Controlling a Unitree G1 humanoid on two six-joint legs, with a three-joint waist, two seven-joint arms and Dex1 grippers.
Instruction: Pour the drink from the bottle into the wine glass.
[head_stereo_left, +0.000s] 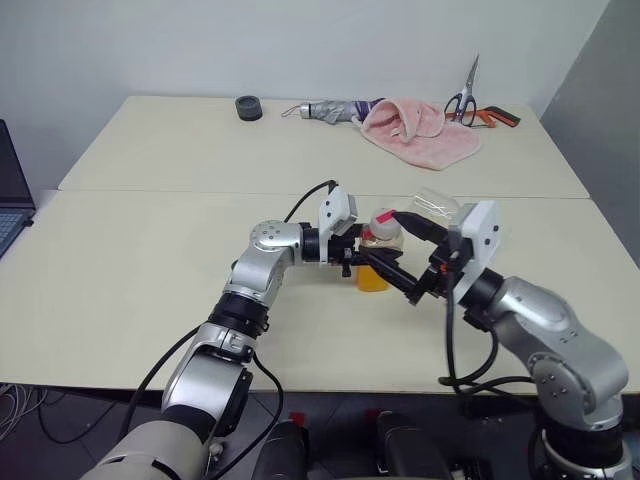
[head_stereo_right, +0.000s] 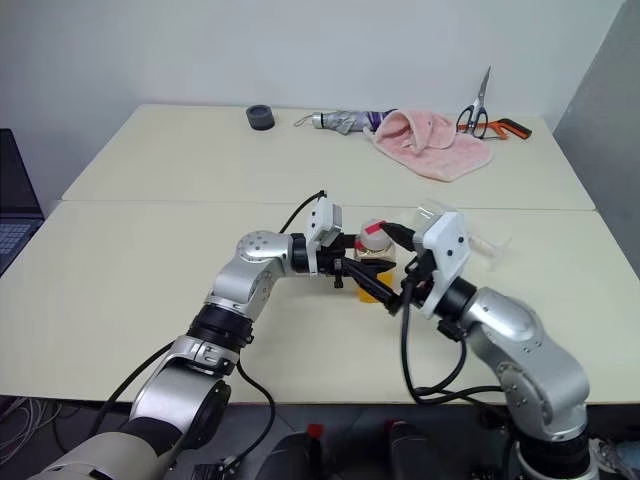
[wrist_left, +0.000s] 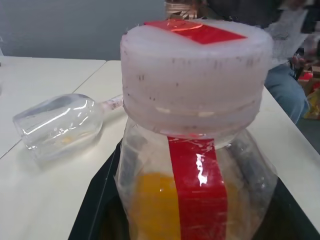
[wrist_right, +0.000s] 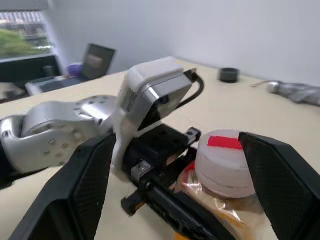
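Observation:
The bottle (head_stereo_left: 376, 250) stands upright over the table's middle, and my left gripper (head_stereo_left: 360, 258) is shut on its body from the left. The orange drink (wrist_left: 152, 205) fills its lower part, under a red label stripe. Its white cap with a red strip (wrist_right: 225, 160) is still on. My right gripper (head_stereo_left: 385, 238) is open, with one black finger on each side of the cap and clear of it. The wine glass (wrist_left: 57, 122) lies on its side on the table just behind the bottle, and nothing holds it.
At the table's far side lie a pink towel (head_stereo_left: 420, 128), a folded umbrella (head_stereo_left: 335, 110), scissors (head_stereo_left: 466, 100) and a small black round thing (head_stereo_left: 248, 107). A laptop (head_stereo_left: 10, 195) sits at the left edge. A seam (head_stereo_left: 150, 192) crosses between the two tabletops.

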